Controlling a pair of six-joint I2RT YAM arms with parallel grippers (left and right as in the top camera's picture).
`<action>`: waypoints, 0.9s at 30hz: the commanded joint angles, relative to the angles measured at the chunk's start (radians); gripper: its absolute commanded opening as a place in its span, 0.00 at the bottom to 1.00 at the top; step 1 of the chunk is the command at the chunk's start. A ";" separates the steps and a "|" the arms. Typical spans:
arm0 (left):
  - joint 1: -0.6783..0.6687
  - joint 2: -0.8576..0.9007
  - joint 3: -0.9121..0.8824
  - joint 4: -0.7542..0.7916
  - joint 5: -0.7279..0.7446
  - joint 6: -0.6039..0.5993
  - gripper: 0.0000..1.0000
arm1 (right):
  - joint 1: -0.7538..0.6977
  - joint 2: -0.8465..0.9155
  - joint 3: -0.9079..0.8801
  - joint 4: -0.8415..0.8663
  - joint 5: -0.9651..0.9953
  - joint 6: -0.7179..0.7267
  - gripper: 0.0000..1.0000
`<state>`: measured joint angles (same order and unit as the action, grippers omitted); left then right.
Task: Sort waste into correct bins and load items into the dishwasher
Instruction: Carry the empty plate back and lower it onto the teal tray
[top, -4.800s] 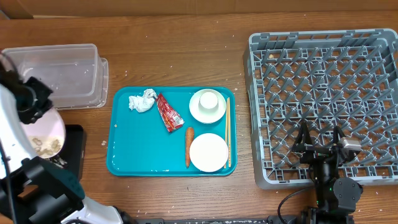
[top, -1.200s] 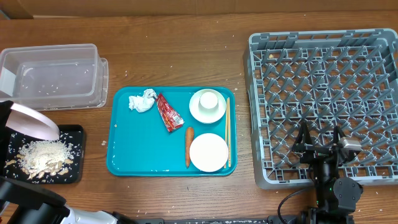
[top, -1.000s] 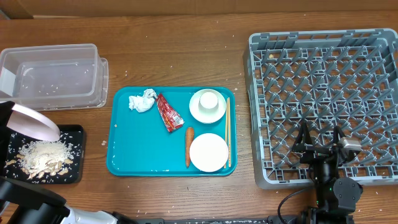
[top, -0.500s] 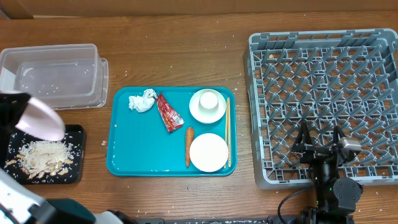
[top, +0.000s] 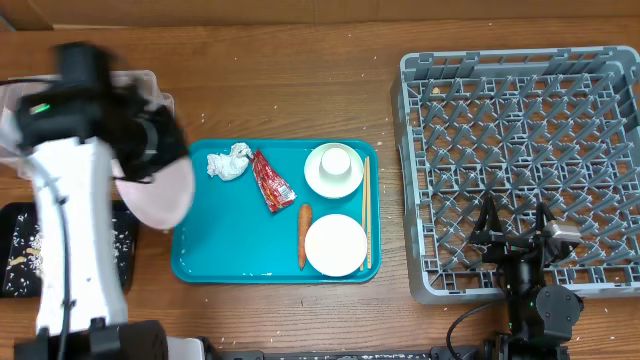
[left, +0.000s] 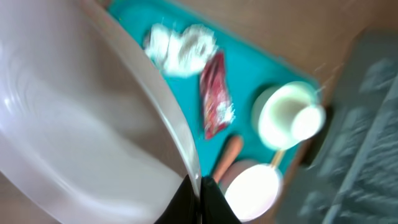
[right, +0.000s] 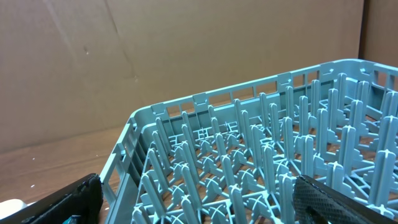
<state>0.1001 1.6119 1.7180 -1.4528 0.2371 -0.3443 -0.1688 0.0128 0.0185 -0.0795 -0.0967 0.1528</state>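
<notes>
**Left tool (left: 198, 196) has the pale plate (top: 160, 196) aloft**

It is clamped on the plate's rim, with the plate tilted above the left edge of the teal tray (top: 232, 256). Right tool (top: 515, 216) sits spread wide and empty at the grey rack's (top: 520, 110) near side.
</notes>
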 joint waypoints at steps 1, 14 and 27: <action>-0.093 0.074 0.018 -0.039 -0.189 -0.045 0.04 | -0.001 -0.010 -0.011 0.004 0.006 -0.004 1.00; -0.359 0.369 0.005 -0.094 -0.186 -0.083 0.04 | -0.001 -0.010 -0.011 0.004 0.006 -0.004 1.00; -0.433 0.478 0.004 -0.099 -0.273 -0.126 0.04 | -0.001 -0.010 -0.011 0.004 0.006 -0.004 1.00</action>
<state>-0.3382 2.0727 1.7195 -1.5429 0.0158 -0.4305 -0.1684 0.0128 0.0185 -0.0792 -0.0971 0.1524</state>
